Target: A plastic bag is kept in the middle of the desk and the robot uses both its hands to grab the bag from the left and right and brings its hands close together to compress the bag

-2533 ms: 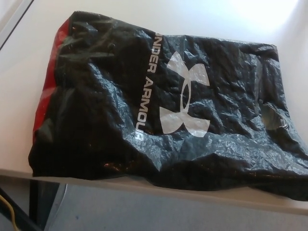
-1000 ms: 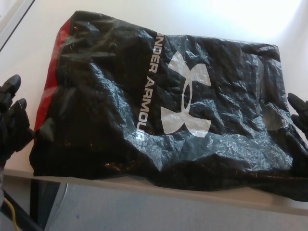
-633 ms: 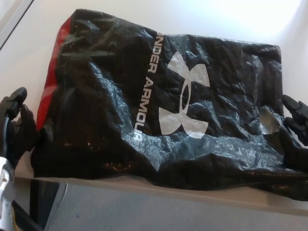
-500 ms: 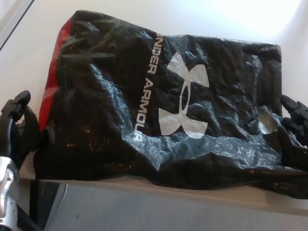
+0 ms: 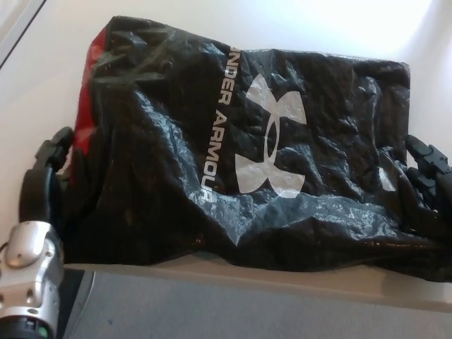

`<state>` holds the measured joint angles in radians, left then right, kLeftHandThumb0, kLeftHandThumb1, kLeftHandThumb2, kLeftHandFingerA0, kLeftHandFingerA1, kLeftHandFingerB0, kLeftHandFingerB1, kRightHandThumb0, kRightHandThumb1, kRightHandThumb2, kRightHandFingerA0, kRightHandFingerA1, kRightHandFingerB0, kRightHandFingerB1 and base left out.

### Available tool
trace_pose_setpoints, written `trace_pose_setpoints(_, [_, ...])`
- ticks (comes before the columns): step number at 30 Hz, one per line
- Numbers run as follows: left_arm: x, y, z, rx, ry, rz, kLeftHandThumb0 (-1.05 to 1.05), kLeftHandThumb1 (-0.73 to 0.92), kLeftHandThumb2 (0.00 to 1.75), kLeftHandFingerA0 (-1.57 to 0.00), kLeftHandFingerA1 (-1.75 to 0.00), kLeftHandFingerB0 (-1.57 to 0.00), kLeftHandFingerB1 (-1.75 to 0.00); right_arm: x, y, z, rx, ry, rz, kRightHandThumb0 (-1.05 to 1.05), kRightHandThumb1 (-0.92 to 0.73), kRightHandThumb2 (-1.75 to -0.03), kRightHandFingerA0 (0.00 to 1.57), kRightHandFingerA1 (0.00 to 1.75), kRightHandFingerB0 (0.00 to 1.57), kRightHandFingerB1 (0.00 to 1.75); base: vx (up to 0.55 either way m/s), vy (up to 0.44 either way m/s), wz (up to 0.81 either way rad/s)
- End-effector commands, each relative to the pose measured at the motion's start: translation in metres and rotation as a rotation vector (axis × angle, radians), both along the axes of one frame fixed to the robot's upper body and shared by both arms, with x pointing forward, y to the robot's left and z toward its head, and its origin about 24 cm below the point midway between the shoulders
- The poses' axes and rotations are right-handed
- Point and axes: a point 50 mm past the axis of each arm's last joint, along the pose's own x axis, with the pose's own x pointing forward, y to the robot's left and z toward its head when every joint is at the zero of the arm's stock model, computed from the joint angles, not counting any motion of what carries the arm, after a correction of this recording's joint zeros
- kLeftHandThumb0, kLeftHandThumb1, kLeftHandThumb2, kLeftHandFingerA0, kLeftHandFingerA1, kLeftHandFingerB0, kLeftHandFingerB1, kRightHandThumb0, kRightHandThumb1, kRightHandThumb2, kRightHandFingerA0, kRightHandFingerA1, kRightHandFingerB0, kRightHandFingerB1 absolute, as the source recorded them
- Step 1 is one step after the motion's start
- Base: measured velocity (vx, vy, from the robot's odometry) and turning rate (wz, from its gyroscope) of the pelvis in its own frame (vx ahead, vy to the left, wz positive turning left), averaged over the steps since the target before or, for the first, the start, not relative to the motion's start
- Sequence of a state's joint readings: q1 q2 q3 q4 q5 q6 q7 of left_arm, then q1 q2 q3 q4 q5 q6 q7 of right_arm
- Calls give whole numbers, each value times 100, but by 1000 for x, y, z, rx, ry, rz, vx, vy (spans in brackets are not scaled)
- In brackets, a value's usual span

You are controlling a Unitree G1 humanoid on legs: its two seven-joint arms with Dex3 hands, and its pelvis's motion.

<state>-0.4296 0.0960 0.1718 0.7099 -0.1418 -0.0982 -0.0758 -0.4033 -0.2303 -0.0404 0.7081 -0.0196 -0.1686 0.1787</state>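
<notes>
A crumpled black plastic bag with a white Under Armour logo and a red left side lies in the middle of the white desk. My left hand is against the bag's lower left edge, fingers extended and apart along the plastic. My right hand presses on the bag's right edge beside its handle hole, fingers spread. Neither hand closes around the plastic. The bag's near edge lies close to the desk's front edge.
The desk's front edge runs across the bottom, with grey floor below it. My silver left wrist rises at the bottom left. Bare white desk shows behind the bag and to its left.
Both hands came in from the sides and now touch the bag. The left hand has pushed the bag's left edge to the right; the right edge has buckled inward and the bag looks narrower.
</notes>
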Motion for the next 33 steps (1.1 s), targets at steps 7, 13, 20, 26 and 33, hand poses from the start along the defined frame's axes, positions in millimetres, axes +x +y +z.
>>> trace_pose_setpoints(7, [10,-75,2,-13,-20,-49,-70,88,122,0,-26,-1,-23,19,84,-10,188,-3,11,-93,-77,-112,0,16,0,6,0,0,0])
trace_pose_setpoints(13, [6,-93,2,-10,-66,22,-72,89,113,0,-13,0,-13,22,115,-9,242,-8,34,-93,-80,-115,1,23,0,8,0,0,0])
trace_pose_setpoints(20, [0,-117,-2,-28,-89,31,-71,87,108,0,-13,0,-17,17,145,-15,349,25,59,-95,-84,-120,0,19,0,6,0,0,0])
trace_pose_setpoints(26, [-2,-130,6,-24,-167,-39,-73,89,119,0,-6,0,-11,16,166,-7,315,-11,165,-96,-89,-124,0,13,0,4,0,0,0])
trace_pose_setpoints(33, [-2,-133,19,-58,-243,-129,-76,89,118,0,-6,0,-10,13,172,4,248,-92,291,-89,-88,-122,0,10,0,8,0,0,0])
